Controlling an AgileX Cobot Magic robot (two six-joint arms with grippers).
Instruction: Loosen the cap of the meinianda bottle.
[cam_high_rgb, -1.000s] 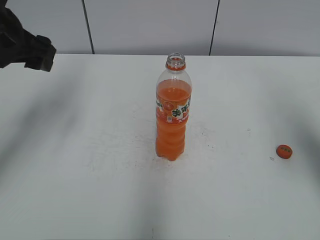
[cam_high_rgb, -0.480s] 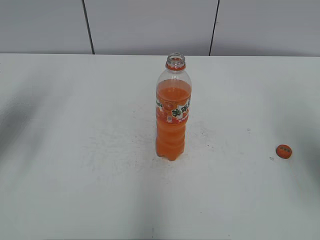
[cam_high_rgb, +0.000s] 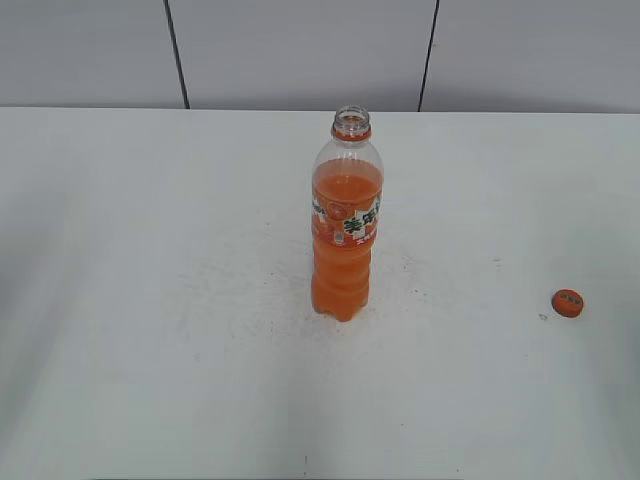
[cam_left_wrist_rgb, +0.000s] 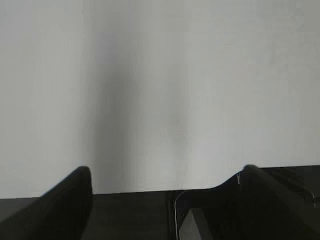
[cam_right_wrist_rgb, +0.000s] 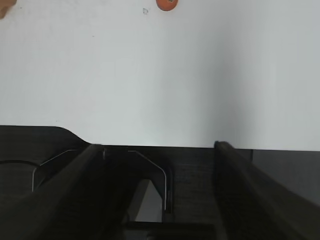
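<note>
The meinianda bottle (cam_high_rgb: 346, 225) stands upright in the middle of the white table, its mouth open with only the orange neck ring on it. The small orange cap (cam_high_rgb: 568, 303) lies on the table far to the bottle's right; it also shows at the top edge of the right wrist view (cam_right_wrist_rgb: 167, 4). Neither arm shows in the exterior view. My left gripper (cam_left_wrist_rgb: 165, 172) is open and empty over bare table. My right gripper (cam_right_wrist_rgb: 159, 146) is open and empty, well short of the cap.
The white table (cam_high_rgb: 150, 300) has a grey panelled wall (cam_high_rgb: 300, 50) behind it. Dark bench parts lie below the table's near edge in both wrist views.
The left arm, seen at the exterior view's top left one second ago, has left that view. The bottle and the cap have not moved.
</note>
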